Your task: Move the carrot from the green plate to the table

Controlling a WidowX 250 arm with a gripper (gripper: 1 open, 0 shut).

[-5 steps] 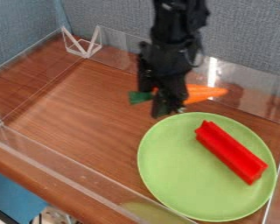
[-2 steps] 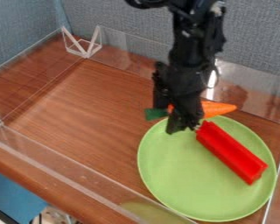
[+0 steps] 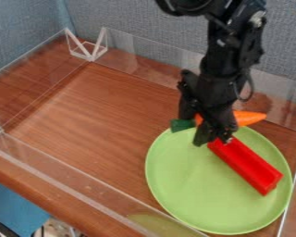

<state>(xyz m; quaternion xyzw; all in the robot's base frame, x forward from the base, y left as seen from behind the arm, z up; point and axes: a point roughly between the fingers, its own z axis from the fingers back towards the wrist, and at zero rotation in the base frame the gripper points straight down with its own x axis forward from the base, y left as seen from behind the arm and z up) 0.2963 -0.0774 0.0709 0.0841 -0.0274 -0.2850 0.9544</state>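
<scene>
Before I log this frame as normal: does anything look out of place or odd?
Mostly tidy. The carrot hangs in the gripper over the far rim of the green plate, neither on it nor on the table. A red block lies diagonally on the plate. Nothing looks spilled or damaged.

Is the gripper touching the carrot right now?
Touching. The camera view shows the gripper closed across the carrot, whose orange tip sticks out on one side and green top on the other, above the green plate's far rim.
</scene>
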